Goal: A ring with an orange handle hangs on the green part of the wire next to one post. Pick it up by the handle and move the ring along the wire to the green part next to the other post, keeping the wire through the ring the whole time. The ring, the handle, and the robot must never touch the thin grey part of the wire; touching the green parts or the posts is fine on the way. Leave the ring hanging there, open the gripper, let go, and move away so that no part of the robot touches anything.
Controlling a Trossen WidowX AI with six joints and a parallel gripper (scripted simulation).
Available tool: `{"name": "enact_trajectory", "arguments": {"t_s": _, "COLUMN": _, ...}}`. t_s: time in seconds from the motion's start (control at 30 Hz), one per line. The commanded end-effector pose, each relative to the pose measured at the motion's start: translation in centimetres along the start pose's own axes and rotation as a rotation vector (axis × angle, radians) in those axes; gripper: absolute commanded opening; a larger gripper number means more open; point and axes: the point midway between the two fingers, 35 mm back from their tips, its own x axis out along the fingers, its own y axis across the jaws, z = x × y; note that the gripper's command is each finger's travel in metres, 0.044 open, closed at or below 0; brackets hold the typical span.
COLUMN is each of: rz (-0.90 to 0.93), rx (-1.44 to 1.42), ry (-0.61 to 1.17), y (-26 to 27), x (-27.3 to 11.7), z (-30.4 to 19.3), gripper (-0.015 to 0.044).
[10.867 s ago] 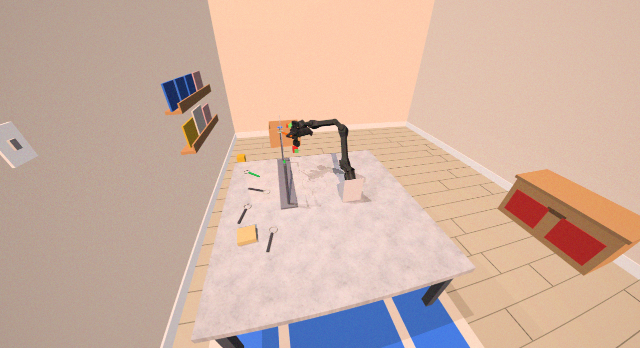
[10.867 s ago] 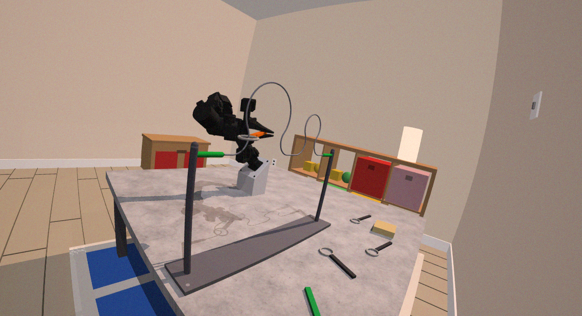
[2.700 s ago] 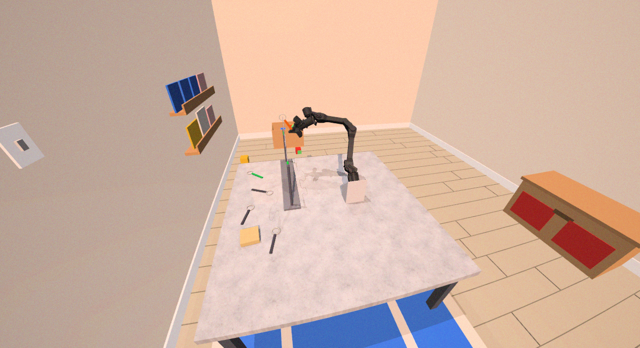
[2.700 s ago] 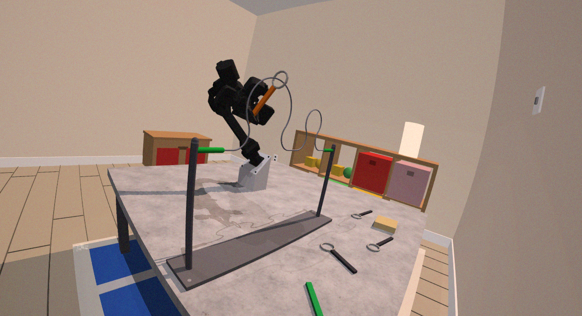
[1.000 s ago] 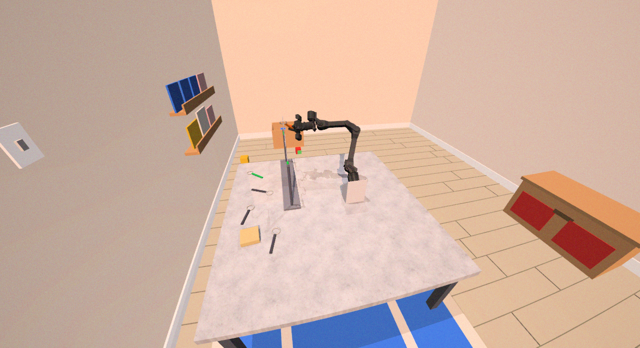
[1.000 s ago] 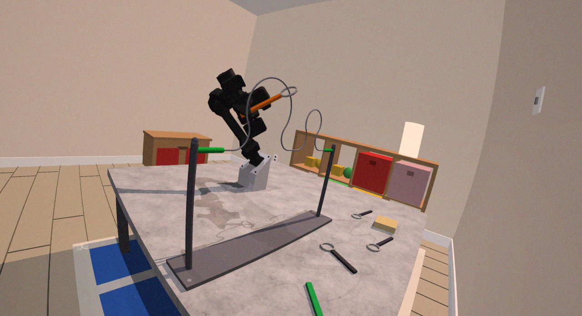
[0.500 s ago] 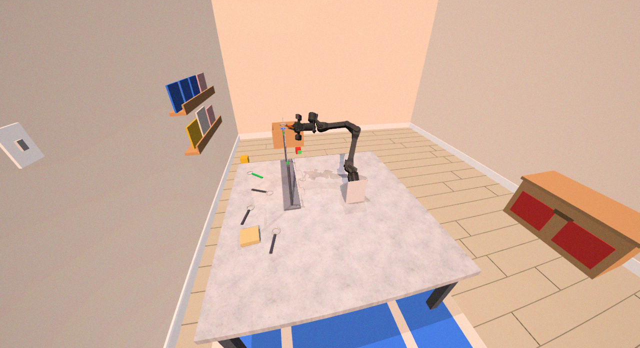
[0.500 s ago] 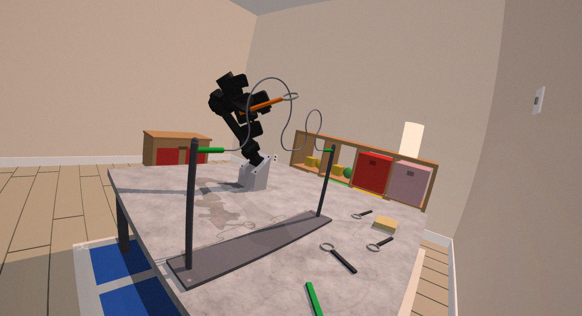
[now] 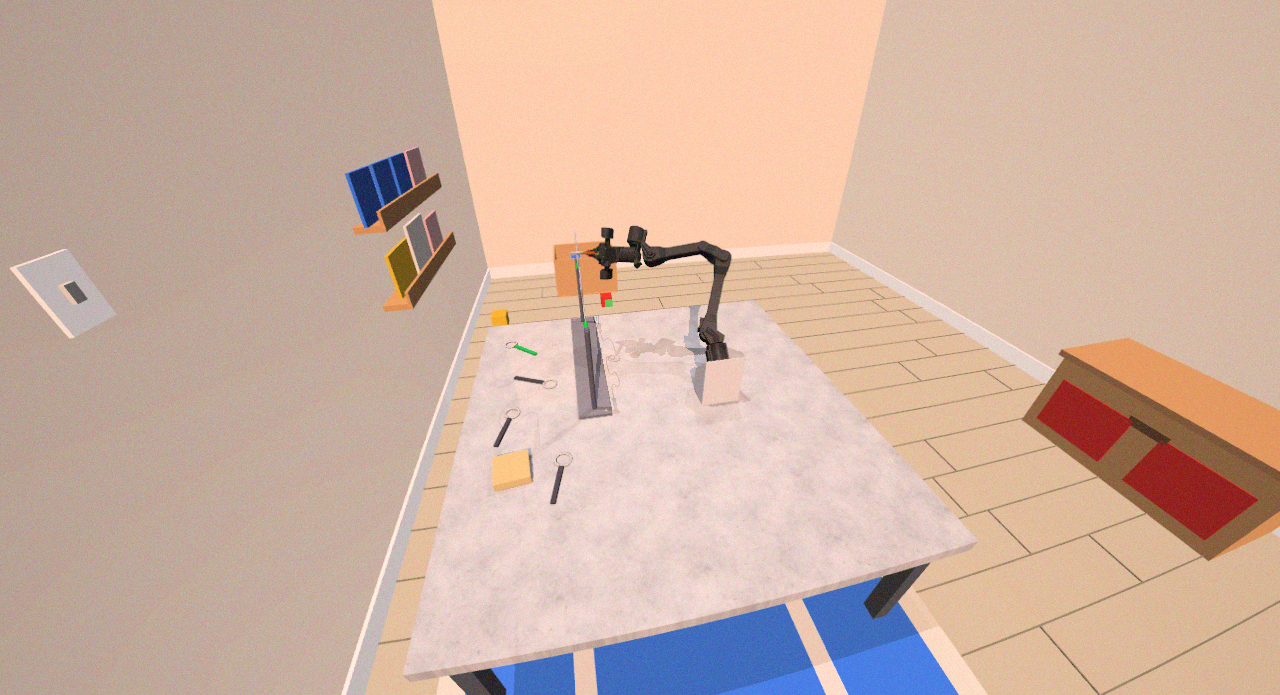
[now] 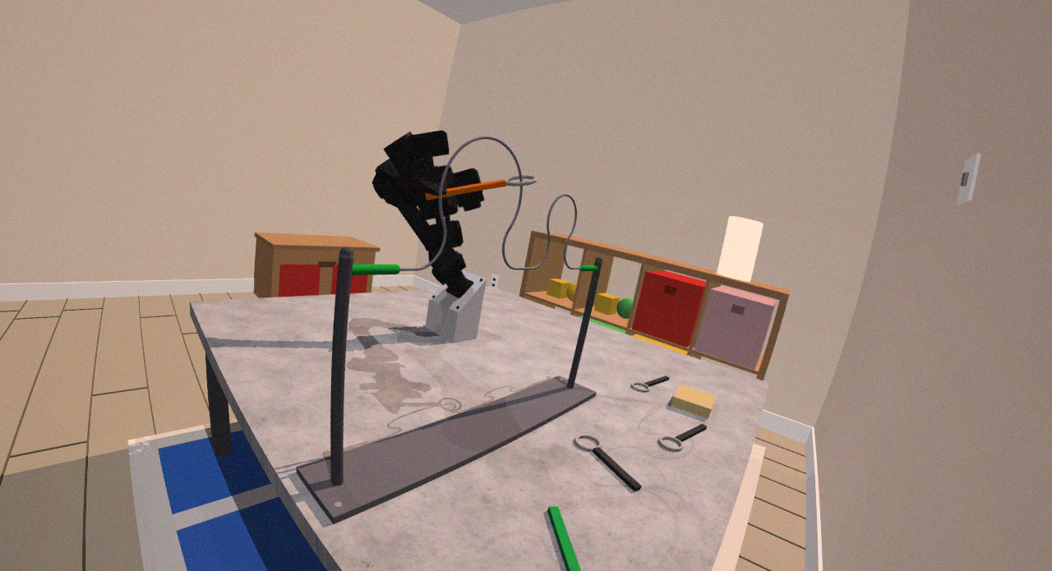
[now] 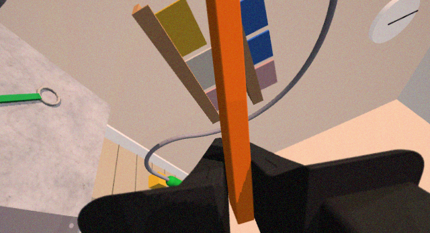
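Observation:
My gripper (image 11: pixel 226 143) (image 9: pixel 597 253) is shut on the orange handle (image 11: pixel 232 75) (image 10: pixel 477 188) (image 9: pixel 587 252). The ring (image 10: pixel 534 179) is nearly flat and appears around the tall loop's descending side, towards the far post; exact clearance is unclear. The grey wire (image 10: pixel 485 138) (image 11: pixel 312 55) has a tall loop and a smaller one. One green part (image 10: pixel 376 269) joins the near post (image 10: pixel 339 376); the other green part (image 10: pixel 588 268) joins the far post (image 10: pixel 584 324). In the exterior view, the handle overlaps the tall loop's near side. The ring is outside the wrist view.
The posts stand on a grey base plate (image 10: pixel 441 450) on the table (image 9: pixel 716 512). Several black-handled rings, one green-handled ring (image 11: pixel 48 96) (image 9: pixel 523 348) and a yellow block (image 9: pixel 511 470) (image 10: pixel 692 401) lie on the table beyond the wire from the arm.

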Motion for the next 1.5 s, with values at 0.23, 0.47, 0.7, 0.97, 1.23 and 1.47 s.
{"name": "enact_trajectory", "arguments": {"t_s": 0.23, "rz": -0.070, "rx": -0.129, "ry": -0.022, "y": -0.2, "x": 0.0, "z": 0.2, "gripper": -0.0150}}
{"name": "enact_trajectory", "arguments": {"t_s": 0.47, "rz": -0.113, "rx": -0.205, "ry": -0.031, "y": -0.5, "x": 0.0, "z": 0.2, "gripper": -0.0150}}
{"name": "enact_trajectory", "arguments": {"t_s": 0.7, "rz": -0.156, "rx": -0.282, "ry": -0.041, "y": -0.7, "x": 0.0, "z": 0.3, "gripper": -0.0150}}
{"name": "enact_trajectory", "arguments": {"t_s": 0.97, "rz": -0.206, "rx": -0.370, "ry": -0.052, "y": -1.0, "x": 0.0, "z": 0.4, "gripper": -0.0150}}
{"name": "enact_trajectory", "arguments": {"t_s": 1.23, "rz": -0.255, "rx": -0.457, "ry": -0.063, "y": -1.3, "x": -0.1, "z": 0.5, "gripper": -0.0150}}
{"name": "enact_trajectory", "arguments": {"t_s": 1.47, "rz": -0.298, "rx": -0.533, "ry": -0.072, "y": -1.5, "x": -0.1, "z": 0.6, "gripper": -0.0150}}
